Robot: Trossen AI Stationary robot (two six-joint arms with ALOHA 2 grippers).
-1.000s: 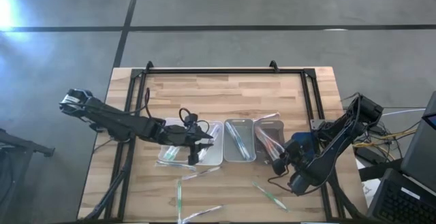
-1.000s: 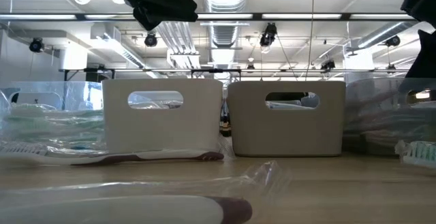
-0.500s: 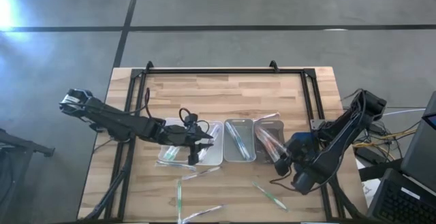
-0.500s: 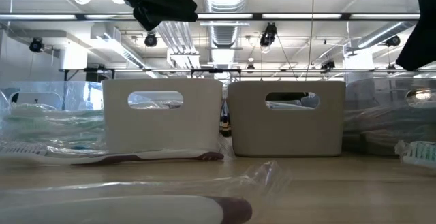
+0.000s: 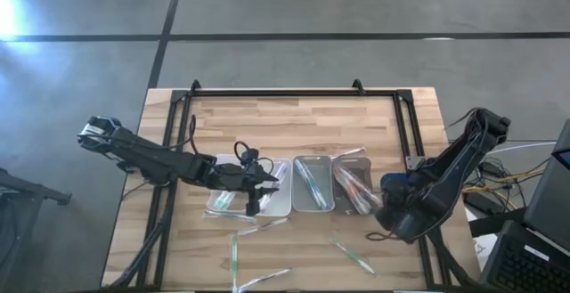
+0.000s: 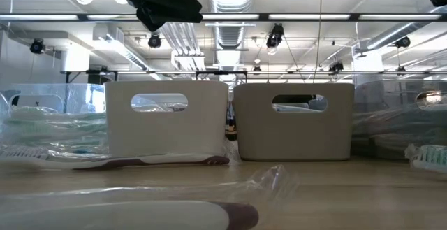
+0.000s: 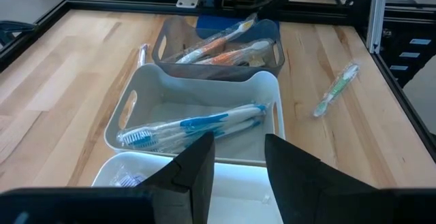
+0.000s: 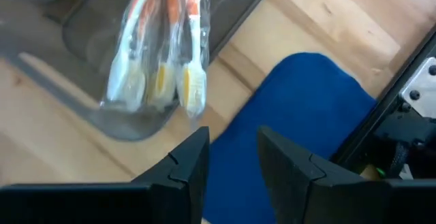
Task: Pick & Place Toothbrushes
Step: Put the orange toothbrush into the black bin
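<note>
Four trays stand side by side at mid-table: two pale left trays (image 5: 270,200), a grey tray (image 5: 312,184) holding blue toothbrushes (image 7: 197,125), and a dark right tray (image 5: 354,186) holding wrapped orange toothbrushes (image 8: 163,40). More wrapped toothbrushes lie loose on the wood near the front edge (image 5: 235,256) (image 5: 352,256). My left gripper (image 7: 238,166) hangs open above the left trays, with nothing between its fingers. My right gripper (image 8: 231,163) is open and empty. It points steeply down just beyond the right tray's end, over a blue pad (image 8: 293,115).
A black frame (image 5: 294,93) runs along the table's far edge and sides. A green toothbrush (image 7: 335,89) lies on bare wood beside the trays. In the low view, wrapped toothbrushes (image 6: 140,162) lie in front of the trays. Cables and equipment stand off the right edge (image 5: 525,213).
My right gripper has risen and drawn back from the right tray toward the table's right edge, tipping to point more steeply down. In the low view its dark shape has gone up out of the picture. My left arm has kept still.
</note>
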